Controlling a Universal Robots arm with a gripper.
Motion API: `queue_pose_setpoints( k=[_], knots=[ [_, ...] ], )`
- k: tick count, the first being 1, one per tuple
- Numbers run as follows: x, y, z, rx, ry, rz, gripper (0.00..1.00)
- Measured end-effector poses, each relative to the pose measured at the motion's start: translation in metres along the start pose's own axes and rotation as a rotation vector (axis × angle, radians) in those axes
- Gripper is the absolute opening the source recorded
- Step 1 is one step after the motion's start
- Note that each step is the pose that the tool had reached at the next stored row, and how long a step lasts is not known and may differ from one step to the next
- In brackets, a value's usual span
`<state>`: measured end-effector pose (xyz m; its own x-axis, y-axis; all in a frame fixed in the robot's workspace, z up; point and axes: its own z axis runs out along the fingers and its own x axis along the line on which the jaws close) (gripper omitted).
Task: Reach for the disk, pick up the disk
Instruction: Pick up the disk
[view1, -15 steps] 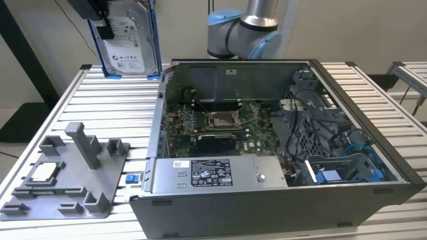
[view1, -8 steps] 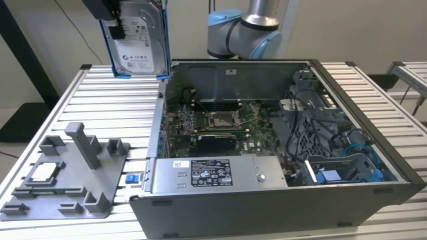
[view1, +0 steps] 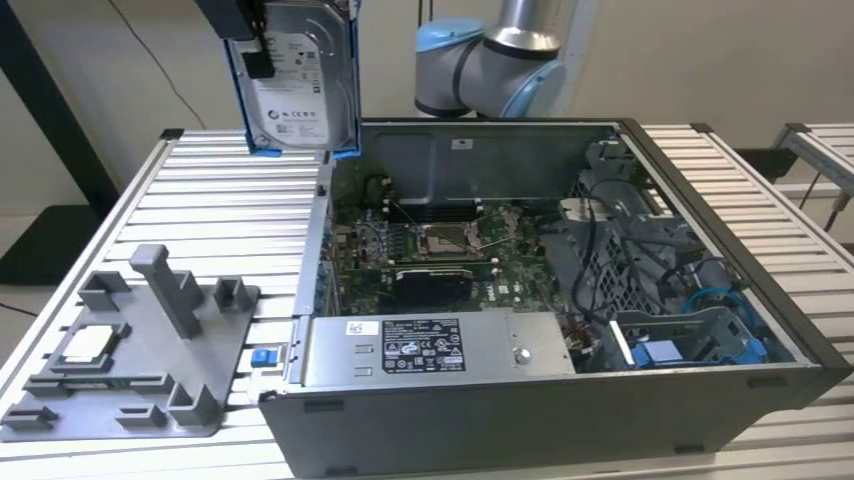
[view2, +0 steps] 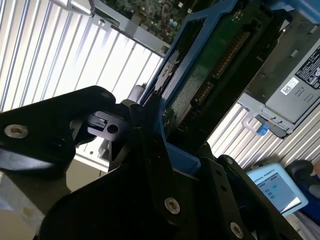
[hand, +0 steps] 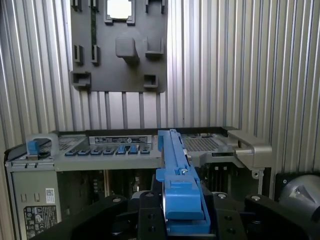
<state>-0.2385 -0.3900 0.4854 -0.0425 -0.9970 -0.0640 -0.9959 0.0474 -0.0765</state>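
We observe the disk (view1: 304, 90), a silver-grey rectangular hard drive with a white label, framed by a blue plastic carrier bracket. It hangs upright, raised above the ribbed metal table (view1: 200, 200). In the second wrist view the disk (view2: 210, 70) shows its green circuit-board face.

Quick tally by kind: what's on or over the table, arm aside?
disk, held up in the claw: 1
PC case, open: 1
tray, grey: 1
chip, lying in the tray: 1
Total: 4
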Motion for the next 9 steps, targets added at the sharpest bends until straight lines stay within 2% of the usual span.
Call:
queue_pose_setpoints(
  k=[9],
  knots=[
    [-0.0009, -0.0226, 0.0018, -0.0007, 0.0, 0.0, 0.0]
  ],
)
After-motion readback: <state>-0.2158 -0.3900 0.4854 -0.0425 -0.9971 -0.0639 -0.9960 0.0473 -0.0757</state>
